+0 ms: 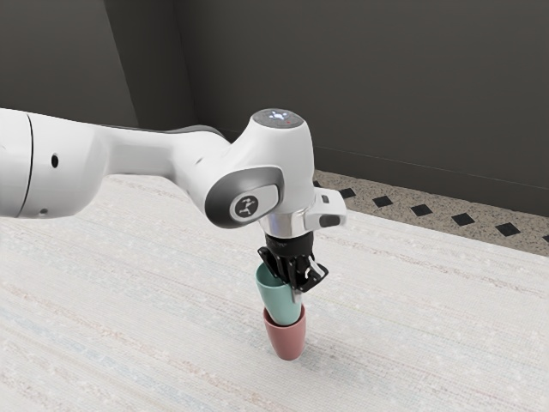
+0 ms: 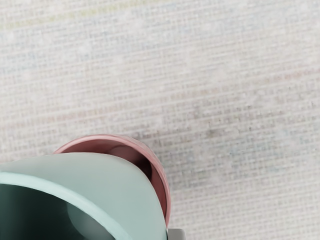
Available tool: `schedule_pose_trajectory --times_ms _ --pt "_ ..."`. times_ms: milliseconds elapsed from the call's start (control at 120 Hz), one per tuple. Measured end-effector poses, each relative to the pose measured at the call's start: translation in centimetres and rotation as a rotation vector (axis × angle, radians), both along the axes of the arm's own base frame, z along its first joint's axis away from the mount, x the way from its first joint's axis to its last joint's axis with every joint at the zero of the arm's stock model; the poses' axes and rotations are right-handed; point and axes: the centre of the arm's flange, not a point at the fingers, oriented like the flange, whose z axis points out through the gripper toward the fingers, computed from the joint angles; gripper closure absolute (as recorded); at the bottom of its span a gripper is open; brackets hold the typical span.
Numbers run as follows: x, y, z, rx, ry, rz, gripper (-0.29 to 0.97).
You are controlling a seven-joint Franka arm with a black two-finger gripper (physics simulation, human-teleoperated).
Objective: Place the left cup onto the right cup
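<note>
The gripper (image 1: 297, 281) pinches the rim wall of the teal cup (image 1: 274, 297) between narrowly parted fingers, and that cup sits nested in the pink cup (image 1: 286, 340). A small white emblem (image 1: 247, 205) marks the arm's wrist joint. Bare woven table (image 1: 429, 326) lies open all around the stack, its far edge well apart.

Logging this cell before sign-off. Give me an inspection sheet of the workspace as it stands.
Surface: pale woven tabletop, flat.
Job's things: green cup tilted, its base down inside the upright pink cup.
Clutter: nothing seen.
Grippers: gripper shut on the green cup at its rim wall.
Cables: nothing seen.
Surroundings: speckled floor with black diamonds, dark wall behind.
</note>
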Motion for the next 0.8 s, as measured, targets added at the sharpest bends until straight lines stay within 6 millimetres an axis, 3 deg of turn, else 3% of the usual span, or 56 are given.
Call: schedule_pose_trajectory --times_ms 200,333,675,800 --pt "0.0 0.0 0.0 -0.003 0.002 0.002 0.38" --pt "0.0 0.0 -0.1 -0.003 0.003 0.005 0.21" --pt "-0.1 0.1 0.5 -0.001 0.004 0.012 0.06" --pt "-0.6 0.4 1.9 0.002 0.005 0.022 0.05"
